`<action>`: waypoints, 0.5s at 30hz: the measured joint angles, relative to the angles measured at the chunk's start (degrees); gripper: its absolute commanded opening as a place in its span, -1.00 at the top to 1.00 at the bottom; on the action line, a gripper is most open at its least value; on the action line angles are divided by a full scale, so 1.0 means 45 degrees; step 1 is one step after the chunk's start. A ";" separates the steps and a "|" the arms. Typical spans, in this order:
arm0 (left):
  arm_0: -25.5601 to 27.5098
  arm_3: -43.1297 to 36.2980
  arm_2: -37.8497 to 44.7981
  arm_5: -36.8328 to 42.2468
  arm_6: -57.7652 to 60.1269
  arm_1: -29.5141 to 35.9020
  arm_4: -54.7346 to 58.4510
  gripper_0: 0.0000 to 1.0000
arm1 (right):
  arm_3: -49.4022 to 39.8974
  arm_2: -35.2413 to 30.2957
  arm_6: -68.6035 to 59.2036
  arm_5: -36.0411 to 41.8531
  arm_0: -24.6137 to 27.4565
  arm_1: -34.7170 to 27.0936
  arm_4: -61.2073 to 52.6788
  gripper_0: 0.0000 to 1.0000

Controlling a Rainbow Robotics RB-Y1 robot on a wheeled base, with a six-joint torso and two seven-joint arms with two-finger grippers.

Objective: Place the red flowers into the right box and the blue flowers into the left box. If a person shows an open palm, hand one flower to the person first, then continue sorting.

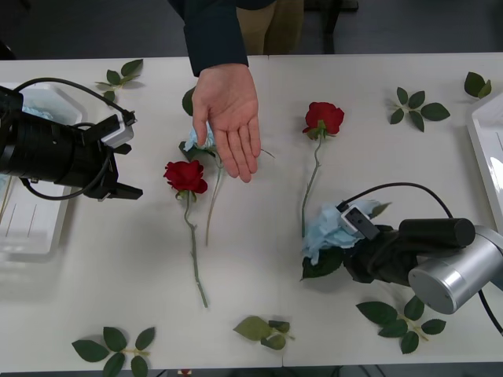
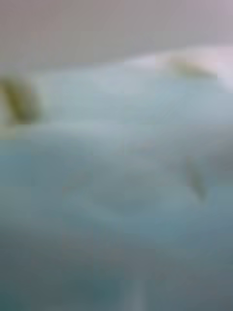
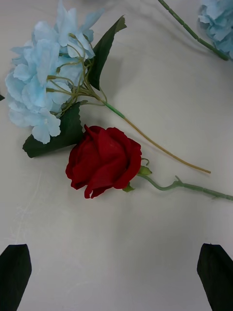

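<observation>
Silver-cased right arm lies low across the near table, its gripper (image 1: 346, 236) buried in a blue flower (image 1: 326, 228), jaws all but closed. Left gripper (image 1: 130, 169), fingers spread and empty, faces a red rose (image 1: 185, 176). Beyond, a person's open palm (image 1: 228, 114).

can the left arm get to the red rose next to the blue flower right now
Probably yes. The left gripper is open and sits just beside the red rose, with bare table between its fingers and the bloom. The blue flower lies close alongside it, and the person's open hand hovers just beyond, so the approach is tight.
</observation>
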 measured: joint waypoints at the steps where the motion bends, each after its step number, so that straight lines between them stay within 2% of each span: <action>1: 0.0000 0.0000 0.0000 0.0000 0.0000 0.0000 0.0000 -0.99 | -0.0012 -0.0013 0.0000 0.0000 0.0000 -0.0016 -0.0065 1.00; 5: 0.0000 0.0000 -0.0002 0.0000 0.0000 0.0000 0.0000 -1.00 | -0.0566 -0.0378 0.0000 0.0348 0.0035 -0.0262 -0.0978 1.00; 7: 0.0000 0.0000 -0.0003 0.0000 0.0000 0.0000 0.0000 -1.00 | -0.1438 -0.1040 0.0000 0.1052 0.0167 -0.0512 -0.1706 1.00; 15: -0.0001 0.0000 -0.0006 0.0001 0.0000 0.0000 -0.0001 -1.00 | -0.5610 -0.6106 0.0000 0.3915 0.1234 -0.0655 -0.5277 1.00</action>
